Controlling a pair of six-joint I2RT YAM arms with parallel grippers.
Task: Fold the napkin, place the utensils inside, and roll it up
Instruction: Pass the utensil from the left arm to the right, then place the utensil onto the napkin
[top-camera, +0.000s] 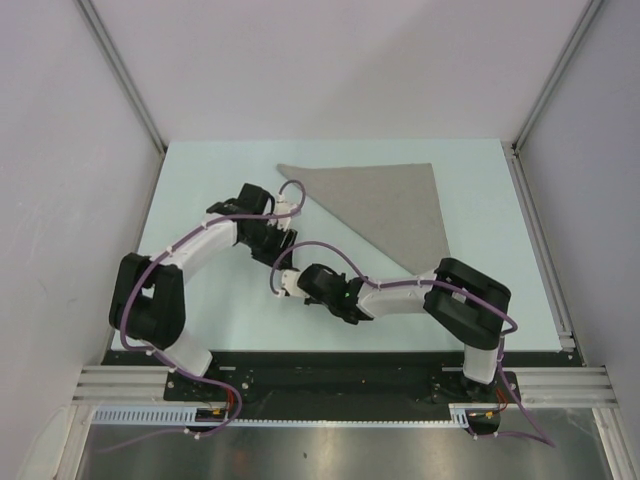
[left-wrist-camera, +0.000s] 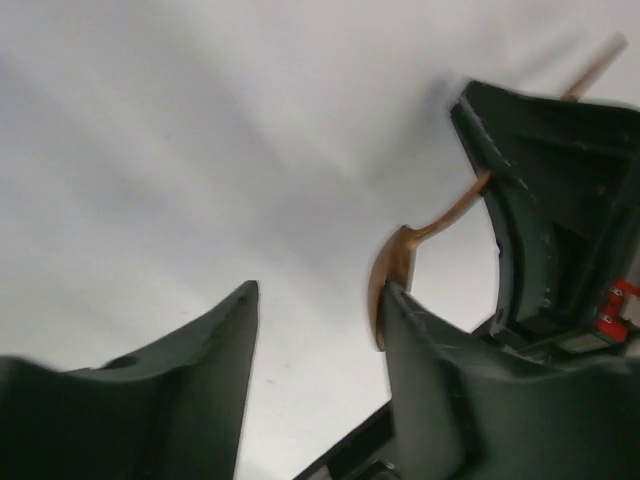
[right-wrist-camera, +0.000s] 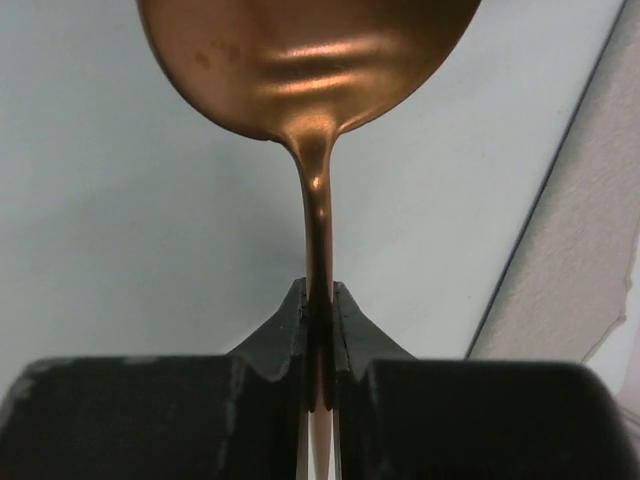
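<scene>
The napkin (top-camera: 385, 205) lies folded into a grey-beige triangle at the far middle of the table; its edge shows at the right of the right wrist view (right-wrist-camera: 600, 260). My right gripper (top-camera: 297, 281) (right-wrist-camera: 320, 292) is shut on the thin handle of the spoon (right-wrist-camera: 305, 60), a shiny copper-brown spoon with its round bowl pointing away from the fingers. My left gripper (top-camera: 283, 243) (left-wrist-camera: 320, 290) is open. The spoon's bowl (left-wrist-camera: 385, 280) sits against the tip of its right finger, not between the jaws. The right gripper (left-wrist-camera: 560, 200) shows there, holding the handle.
The pale table (top-camera: 230, 300) is bounded by metal frame rails on the left (top-camera: 150, 130) and right (top-camera: 540, 230). Both arms cross in the middle near part, just in front of the napkin's near-left edge.
</scene>
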